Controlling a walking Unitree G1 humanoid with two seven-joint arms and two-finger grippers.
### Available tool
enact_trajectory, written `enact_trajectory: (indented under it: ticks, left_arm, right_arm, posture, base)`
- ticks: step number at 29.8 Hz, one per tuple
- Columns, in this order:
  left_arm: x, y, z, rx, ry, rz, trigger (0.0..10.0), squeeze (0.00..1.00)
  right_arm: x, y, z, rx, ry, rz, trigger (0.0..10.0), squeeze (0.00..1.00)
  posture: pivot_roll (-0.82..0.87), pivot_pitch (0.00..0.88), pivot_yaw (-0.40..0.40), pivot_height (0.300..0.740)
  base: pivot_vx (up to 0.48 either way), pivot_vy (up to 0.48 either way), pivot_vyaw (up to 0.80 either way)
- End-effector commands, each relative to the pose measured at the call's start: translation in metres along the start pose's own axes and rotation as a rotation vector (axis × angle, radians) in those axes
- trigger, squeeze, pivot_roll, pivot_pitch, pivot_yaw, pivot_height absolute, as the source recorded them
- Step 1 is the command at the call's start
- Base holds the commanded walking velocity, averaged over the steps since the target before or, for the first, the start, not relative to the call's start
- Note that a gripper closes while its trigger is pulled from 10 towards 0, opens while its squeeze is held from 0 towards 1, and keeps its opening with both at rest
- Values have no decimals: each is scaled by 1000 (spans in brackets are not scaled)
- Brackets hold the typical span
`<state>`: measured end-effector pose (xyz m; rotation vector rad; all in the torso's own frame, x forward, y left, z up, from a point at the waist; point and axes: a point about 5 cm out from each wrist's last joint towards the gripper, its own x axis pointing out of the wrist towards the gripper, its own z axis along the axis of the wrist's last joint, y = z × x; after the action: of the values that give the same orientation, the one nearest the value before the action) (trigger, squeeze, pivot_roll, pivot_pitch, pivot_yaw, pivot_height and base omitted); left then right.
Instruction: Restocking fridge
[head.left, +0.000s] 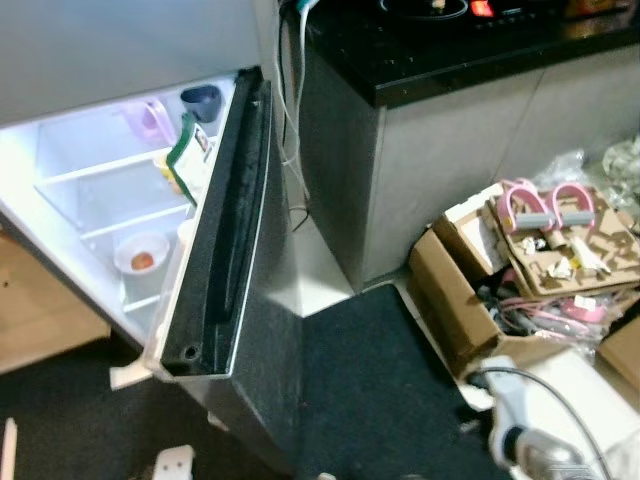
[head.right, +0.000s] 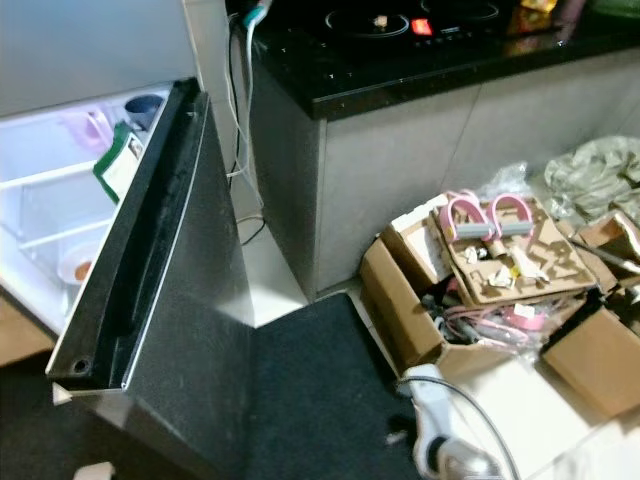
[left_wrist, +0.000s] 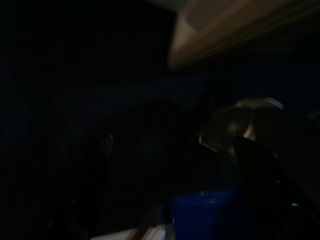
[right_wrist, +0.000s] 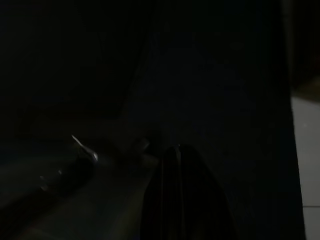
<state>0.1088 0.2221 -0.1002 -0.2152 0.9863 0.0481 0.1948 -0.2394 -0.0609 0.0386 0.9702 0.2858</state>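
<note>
fridge (head.left: 90, 190): door (head.left: 225, 230) open; heavy, rigid, smooth, likely best gripped along its top edge. bowl (head.left: 142, 255) on lit shelf. right claw (right_wrist: 180, 195): fingers together; left claw: cannot tell.

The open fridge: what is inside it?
Inside the fridge: a purple cup, dark blue cup, green-white packet and a white bowl. The door covers the rest.
</note>
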Motion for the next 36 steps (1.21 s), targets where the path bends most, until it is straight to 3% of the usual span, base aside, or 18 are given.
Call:
enact_trajectory:
  ticks: [1, 9, 28, 36]
  left_arm:
    - [-5, 3, -15, 9, 53, 23, 10000, 0]
    - [-3, 1, -11, 46, 40, 18, 10000, 0]
    - [-2, -6, -15, 16, 44, -14, 10000, 0]
    - [-3, -6, -18, 31, 84, -38, 10000, 0]
  right_arm:
    - [2, 3, 0, 3, -4, 8, 10000, 0]
    - [4, 10, -3, -41, 9, 51, 10000, 0]
    - [6, 16, 5, -106, -1, 127, 10000, 0]
    - [8, 18, 25, -114, -71, 156, 10000, 0]
  posture:
    - [-13, 54, -1, 740]
    - [-18, 49, -5, 740]
    - [-17, 36, -18, 740]
    - [-19, 34, -13, 740]
  base:
    - [0, 0, 625]
    - [0, 0, 625]
    - [0, 0, 621]
    - [0, -298, 0]
